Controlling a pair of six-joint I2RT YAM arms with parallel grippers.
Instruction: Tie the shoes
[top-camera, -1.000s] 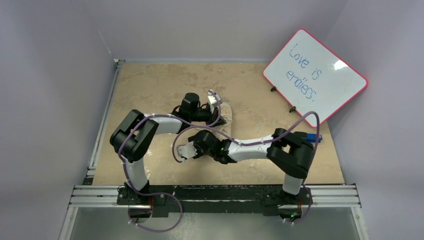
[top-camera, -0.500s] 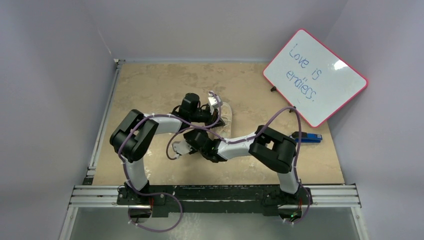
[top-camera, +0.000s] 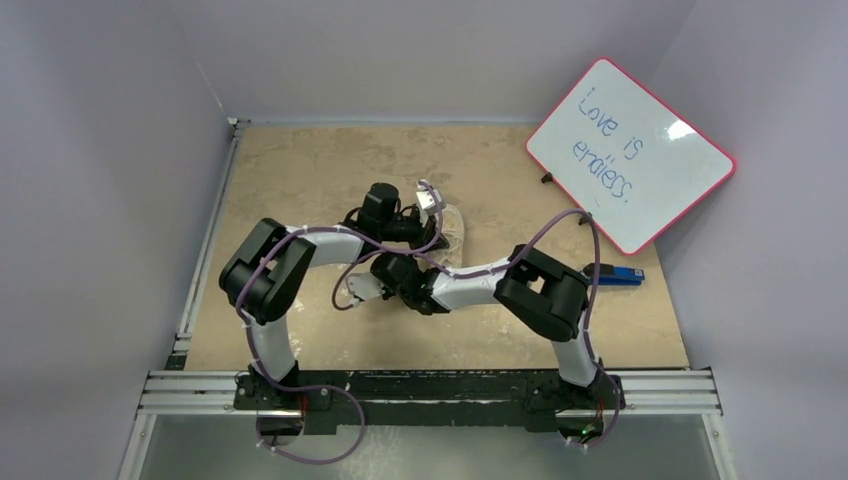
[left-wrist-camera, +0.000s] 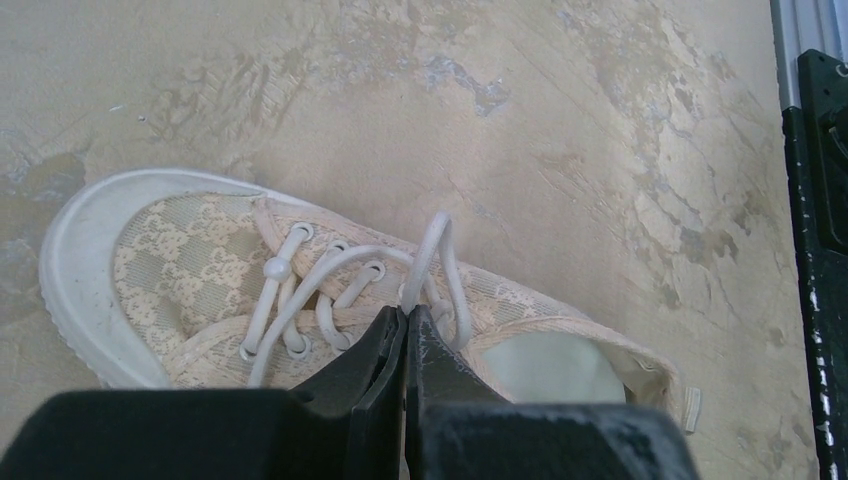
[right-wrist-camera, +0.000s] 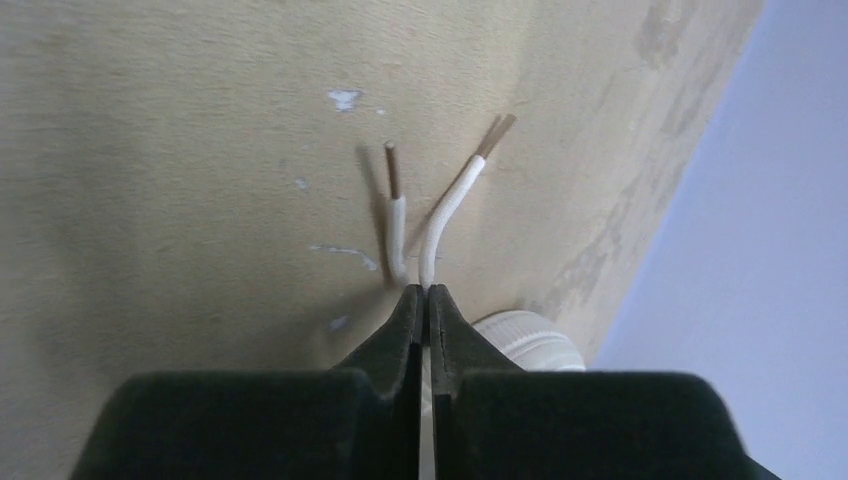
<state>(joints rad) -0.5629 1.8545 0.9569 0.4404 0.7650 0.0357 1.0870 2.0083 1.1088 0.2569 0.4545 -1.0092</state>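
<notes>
The cream shoe (left-wrist-camera: 185, 262) lies on the table with its toe to the left in the left wrist view. My left gripper (left-wrist-camera: 408, 312) is shut on a loop of white lace (left-wrist-camera: 441, 262) that stands up over the eyelets near the shoe's opening. My right gripper (right-wrist-camera: 424, 290) is shut on the lace close to its tips, and two lace ends (right-wrist-camera: 449, 205) with brown tips stick out past the fingertips. A bit of the pale sole (right-wrist-camera: 530, 340) shows beside them. From above, the shoe (top-camera: 455, 232) is mostly hidden under both wrists.
A small blue-and-black stapler (top-camera: 620, 275) lies at the table's right side. A pink-framed whiteboard (top-camera: 630, 150) leans at the back right. Purple cables loop over both arms. A metal rail (top-camera: 430, 390) runs along the near edge.
My right arm has swung left and in toward the shoe, and its gripper has gone from open to shut on the lace ends. The left gripper has kept its grip and place.
</notes>
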